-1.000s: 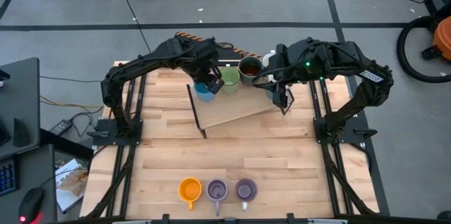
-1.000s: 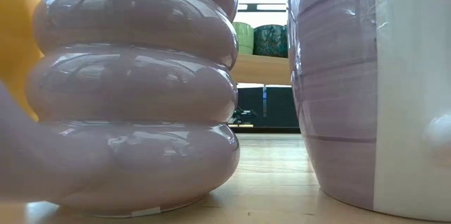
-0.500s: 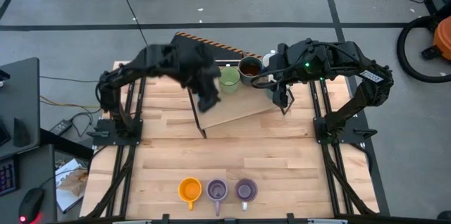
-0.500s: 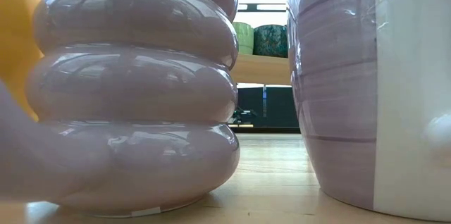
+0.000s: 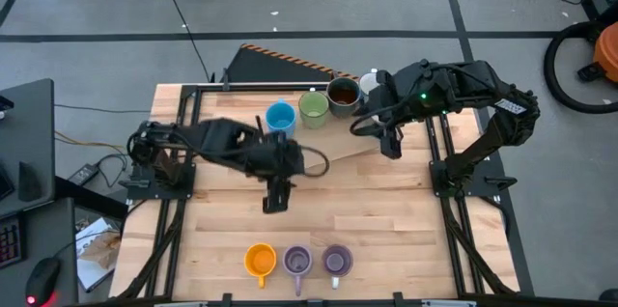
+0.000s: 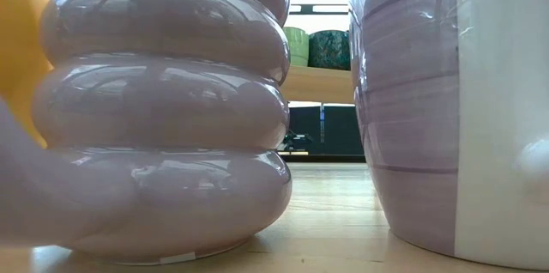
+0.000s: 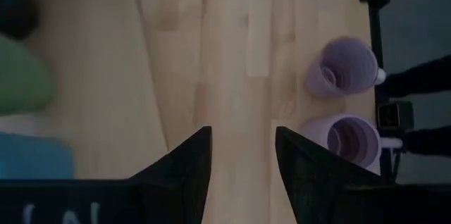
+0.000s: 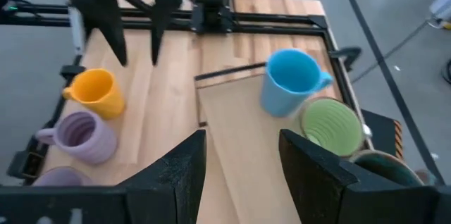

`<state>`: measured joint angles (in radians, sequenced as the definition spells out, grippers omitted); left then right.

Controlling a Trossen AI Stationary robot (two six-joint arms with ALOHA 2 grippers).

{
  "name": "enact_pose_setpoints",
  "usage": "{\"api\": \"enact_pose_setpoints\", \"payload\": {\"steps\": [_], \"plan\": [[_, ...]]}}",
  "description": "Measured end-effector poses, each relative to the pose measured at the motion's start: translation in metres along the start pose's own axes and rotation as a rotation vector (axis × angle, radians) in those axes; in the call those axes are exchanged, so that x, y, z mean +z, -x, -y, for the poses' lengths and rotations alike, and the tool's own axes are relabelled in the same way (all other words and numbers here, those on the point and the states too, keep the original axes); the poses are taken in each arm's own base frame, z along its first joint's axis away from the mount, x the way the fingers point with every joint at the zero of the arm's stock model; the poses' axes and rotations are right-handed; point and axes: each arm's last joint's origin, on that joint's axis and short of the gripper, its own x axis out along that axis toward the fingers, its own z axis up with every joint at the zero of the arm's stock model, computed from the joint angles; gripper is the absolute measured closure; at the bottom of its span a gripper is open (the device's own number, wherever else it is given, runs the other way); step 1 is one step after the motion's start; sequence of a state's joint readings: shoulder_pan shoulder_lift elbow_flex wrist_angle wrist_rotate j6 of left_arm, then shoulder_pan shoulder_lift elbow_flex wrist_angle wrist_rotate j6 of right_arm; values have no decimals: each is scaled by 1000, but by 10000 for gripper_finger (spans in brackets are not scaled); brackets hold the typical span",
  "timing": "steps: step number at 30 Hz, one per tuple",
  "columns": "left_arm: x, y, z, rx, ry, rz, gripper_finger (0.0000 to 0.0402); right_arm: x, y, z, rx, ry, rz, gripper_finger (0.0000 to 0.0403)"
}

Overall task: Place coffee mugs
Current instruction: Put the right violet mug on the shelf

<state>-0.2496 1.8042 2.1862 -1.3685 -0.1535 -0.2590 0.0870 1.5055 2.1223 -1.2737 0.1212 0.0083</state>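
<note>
A blue mug [image 5: 280,117], a green mug [image 5: 313,107] and a dark brown mug [image 5: 342,95] stand upright in a row on a raised wooden shelf [image 5: 328,153] at the far side. A white mug [image 5: 367,83] shows partly beside them. An orange mug [image 5: 260,260] and two purple mugs [image 5: 297,262] [image 5: 335,261] stand at the near edge. My left gripper [image 5: 275,196] is open and empty over the table's middle, the purple mugs [image 7: 342,65] ahead of it. My right gripper [image 5: 389,143] is open and empty over the shelf's right end, near the dark brown mug.
The shelf stands on thin black legs [image 5: 263,148], with bare table between it and the near row. In the low view the ribbed purple mug [image 6: 163,110] and the other purple mug [image 6: 455,101] fill the foreground. Black arm frames run along both table sides.
My left gripper has drawn back from the blue mug on the shelf and gone toward the table's near edge, out over the middle. The blue mug stays upright on the shelf. My right gripper has kept about where it was.
</note>
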Motion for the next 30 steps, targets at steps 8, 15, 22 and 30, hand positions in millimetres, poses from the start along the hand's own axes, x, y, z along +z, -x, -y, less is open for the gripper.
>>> {"api": "enact_pose_setpoints", "payload": {"steps": [8,15,22,30], "plan": [[-22,-34,17,-29,-86,-42,237,1,-17,-25,74,-16,-48,218],[-45,-40,12,-55,-83,13,237,0,-59,-57,98,-44,-170,218],[-63,-27,5,-37,-99,35,238,-10,-100,-88,89,-99,-322,218],[-81,-9,-2,-34,-153,97,238,-24,-121,-130,152,-150,-435,218]]}}
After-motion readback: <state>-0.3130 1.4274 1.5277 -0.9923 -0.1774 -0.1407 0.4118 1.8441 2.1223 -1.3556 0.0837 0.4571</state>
